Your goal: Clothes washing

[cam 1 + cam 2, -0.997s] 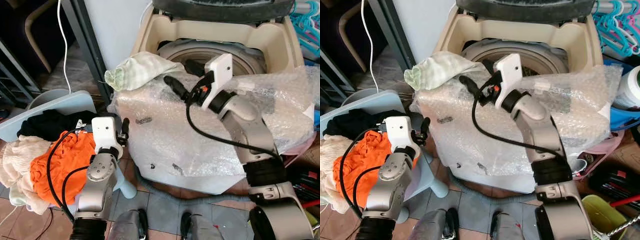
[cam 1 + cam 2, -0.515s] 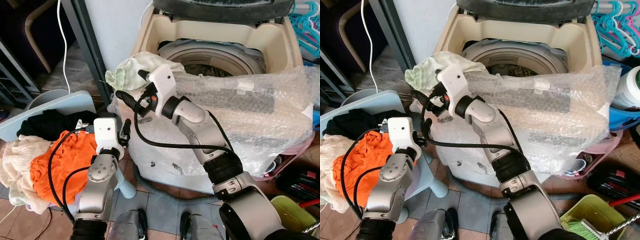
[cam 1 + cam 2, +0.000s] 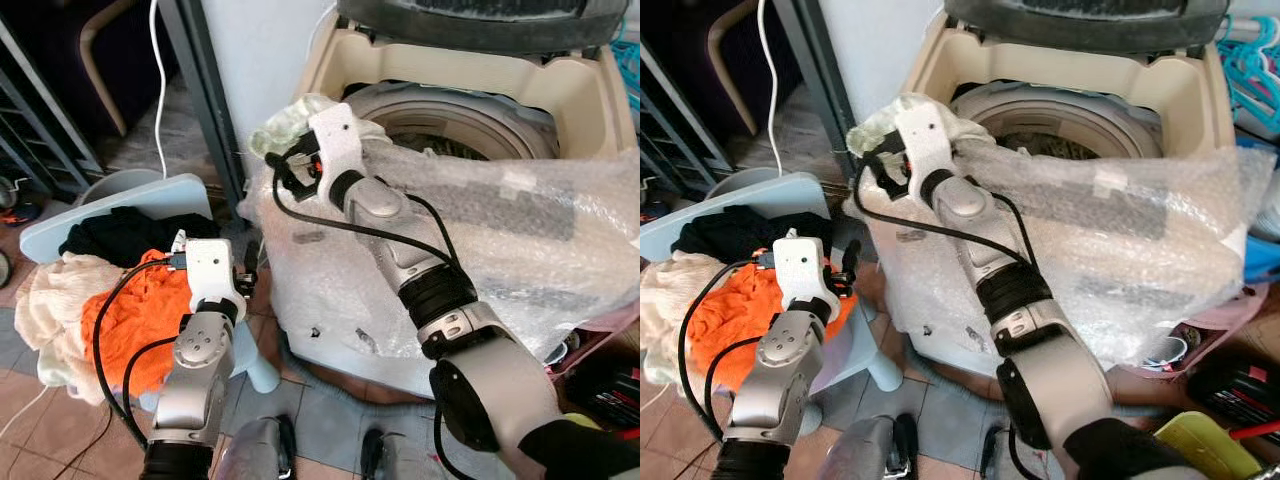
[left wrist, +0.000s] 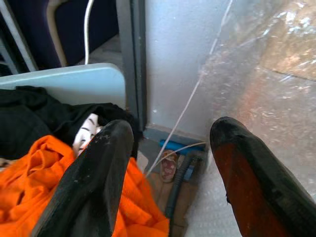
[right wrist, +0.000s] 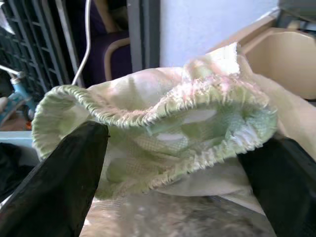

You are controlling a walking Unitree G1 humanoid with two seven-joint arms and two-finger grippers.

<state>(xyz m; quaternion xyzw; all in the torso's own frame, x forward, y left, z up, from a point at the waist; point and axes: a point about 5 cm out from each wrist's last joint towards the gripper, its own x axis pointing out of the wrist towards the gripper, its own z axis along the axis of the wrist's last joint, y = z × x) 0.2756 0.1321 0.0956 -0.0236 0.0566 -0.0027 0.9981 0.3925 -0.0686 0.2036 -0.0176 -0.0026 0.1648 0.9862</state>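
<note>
Bubble wrap (image 3: pixel 520 260) hides the front of the washing machine (image 3: pixel 590 95), and its lid is cut off at the top. The right gripper (image 5: pixel 173 143) is open, its 2 fingers on either side of the green cloth (image 5: pixel 158 123) on the machine's left corner. The left gripper (image 4: pixel 168 168) hangs open beside the orange clothes (image 3: pixel 130 315).

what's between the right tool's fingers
The pale green cloth, bunched on the washer corner; the open right tool straddles it in the right wrist view.
</note>
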